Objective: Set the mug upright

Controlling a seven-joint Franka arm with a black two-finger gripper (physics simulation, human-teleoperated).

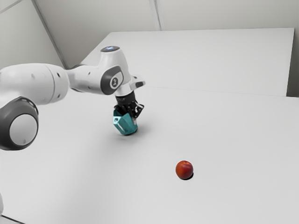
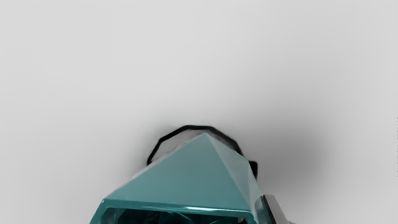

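The gripper (image 1: 132, 117) is low over the table at the teal faceted mug (image 1: 124, 125), which stands tilted, its open end raised toward the exterior view's left and its lower end close to the table. In the wrist view the mug (image 2: 186, 177) shows its slanted outer faces and part of its dark opening. My gripper (image 2: 256, 214) is shut on the mug's side wall, with one finger (image 2: 275, 207) along the outside and a small piece of the other inside the rim. The mug's handle cannot be made out.
A red-orange round fruit (image 1: 184, 170) lies on the white table (image 1: 233, 140), apart from the mug and nearer the exterior view's bottom right. Behind is a raised white panel (image 1: 196, 60), with walls beyond it.
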